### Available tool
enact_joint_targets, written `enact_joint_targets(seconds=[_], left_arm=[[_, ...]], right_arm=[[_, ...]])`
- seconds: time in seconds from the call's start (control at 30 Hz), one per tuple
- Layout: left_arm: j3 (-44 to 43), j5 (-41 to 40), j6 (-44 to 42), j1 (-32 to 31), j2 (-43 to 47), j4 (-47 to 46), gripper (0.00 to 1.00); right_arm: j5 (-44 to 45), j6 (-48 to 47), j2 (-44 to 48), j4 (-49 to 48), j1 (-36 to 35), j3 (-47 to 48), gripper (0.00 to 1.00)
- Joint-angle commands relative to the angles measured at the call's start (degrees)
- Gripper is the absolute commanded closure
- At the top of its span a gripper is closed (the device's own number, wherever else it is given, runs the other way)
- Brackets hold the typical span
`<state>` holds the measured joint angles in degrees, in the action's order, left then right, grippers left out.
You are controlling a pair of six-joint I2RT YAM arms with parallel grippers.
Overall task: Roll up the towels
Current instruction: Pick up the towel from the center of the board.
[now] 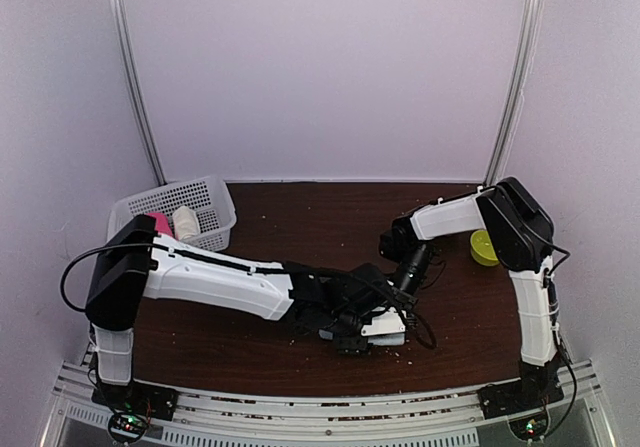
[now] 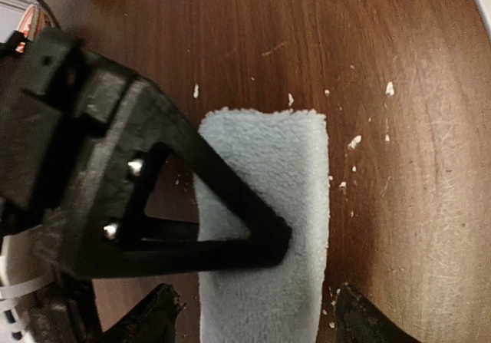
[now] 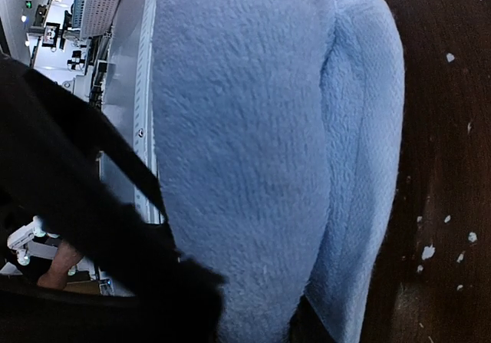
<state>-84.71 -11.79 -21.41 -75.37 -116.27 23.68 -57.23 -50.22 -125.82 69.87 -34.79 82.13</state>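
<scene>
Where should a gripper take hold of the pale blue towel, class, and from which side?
Probably the thick rolled part of the pale blue towel, from above, jaws across its narrow width: it lies flat on the table, and only the roll gives bulk to pinch.

Right pincer [image 3: 253, 316] across blue towel [image 2: 268, 151]

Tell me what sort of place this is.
Probably a robot lab test cell, not a home: plain pale walls box in a dark wooden table, a left arm and right arm are bolted to a metal rail at its near edge, and a pale blue towel lies on it.
</scene>
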Motion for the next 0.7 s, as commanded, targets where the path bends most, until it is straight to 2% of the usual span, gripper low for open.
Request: enact_joint_targets(seconds=[0.0,0.37,0.57,0.67], left_arm=[[-1.98,-2.36,-2.63,0.14,-3.44,0.26,0.28],[-2.71,-6.57,-1.29,0.14,-9.69,-1.82,0.34],[-6.39,-4.13,-1.76,0.14,-13.24,2.74,0.59],[-8.32,-2.54,-1.88,0.14,-14.5,5.77,0.73]], right_arm=[[13.24,1.53,-4.94,-3.07,-0.47,-3.45,0.95],[10.0,-0.61,-3.91,-0.2,-0.46,-2.63,0.94],[6.44,-3.29,-4.28,4.0,-0.39,-0.44,0.93],[5.04,-5.09,-3.95,6.57,-0.33,0.7,0.89]])
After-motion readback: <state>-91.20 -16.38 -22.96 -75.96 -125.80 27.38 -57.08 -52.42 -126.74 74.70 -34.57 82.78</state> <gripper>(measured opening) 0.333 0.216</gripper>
